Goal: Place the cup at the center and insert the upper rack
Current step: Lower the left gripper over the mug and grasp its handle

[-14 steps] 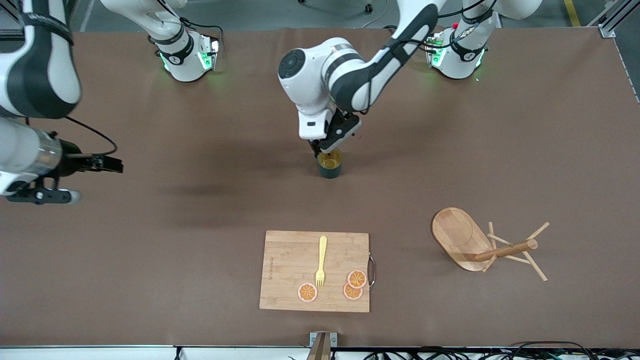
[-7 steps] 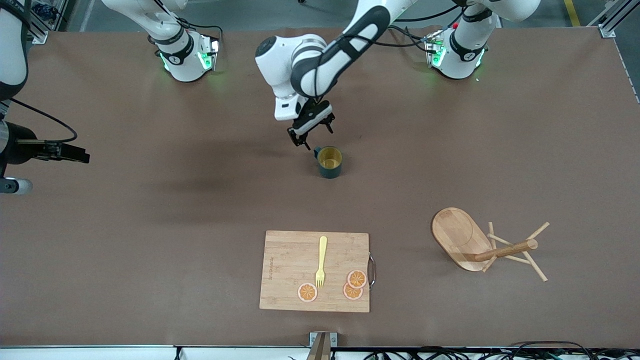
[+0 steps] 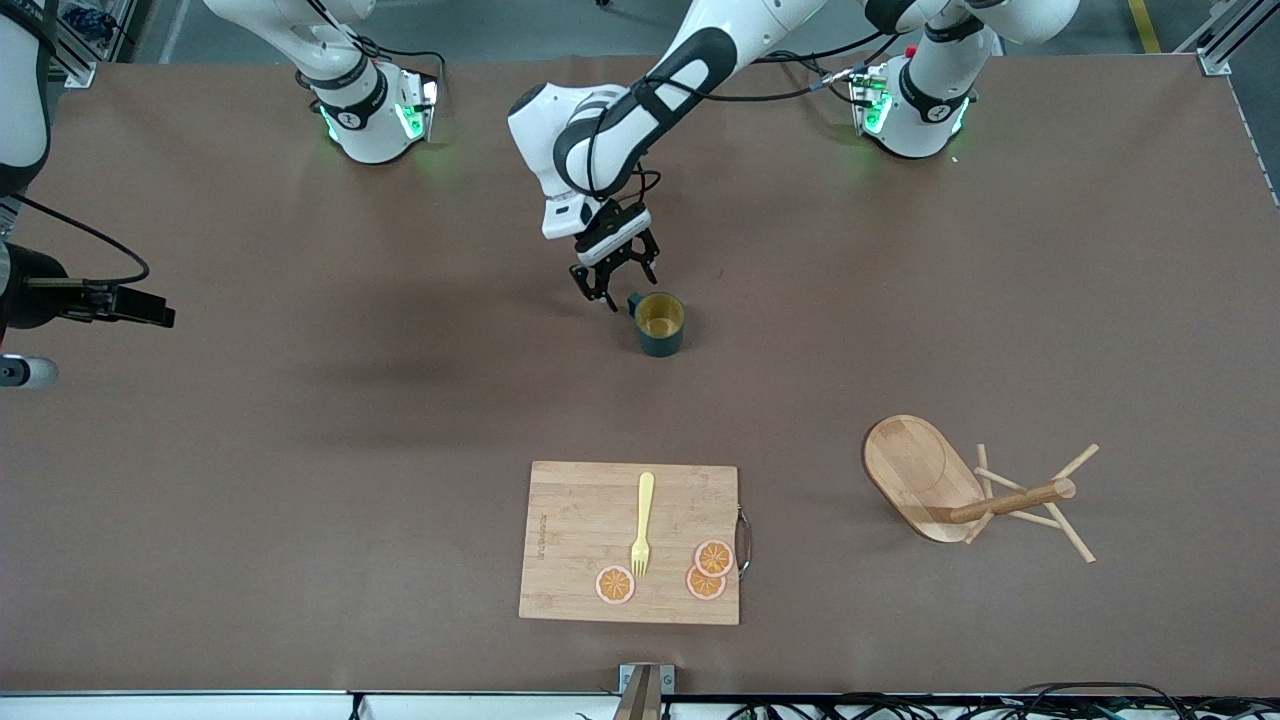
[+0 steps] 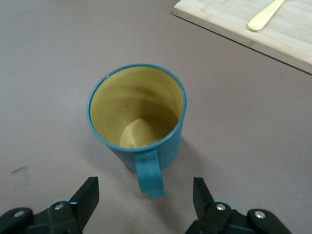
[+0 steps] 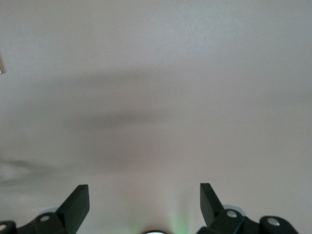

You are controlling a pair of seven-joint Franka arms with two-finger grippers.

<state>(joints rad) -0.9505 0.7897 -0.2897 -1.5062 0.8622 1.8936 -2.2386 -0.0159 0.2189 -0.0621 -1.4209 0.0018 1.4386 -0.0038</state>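
The cup, teal-grey with a yellow-ochre inside, stands upright near the table's middle. It also shows in the left wrist view, its handle pointing at the gripper. My left gripper is open and empty, just beside the handle and clear of it; its fingertips flank the handle from a short way back. The upper rack, a wooden mug tree, stands upright toward the left arm's end, nearer the front camera than the cup. My right gripper is open and empty over bare table at the right arm's end.
A wooden cutting board lies nearer the front camera than the cup, with a yellow fork and three orange slices on it. Its corner shows in the left wrist view. The mug tree's pegs stick out sideways.
My left gripper came down toward the cup, and now sits beside the handle. The right arm drew back toward the table's edge. The cup stays put.
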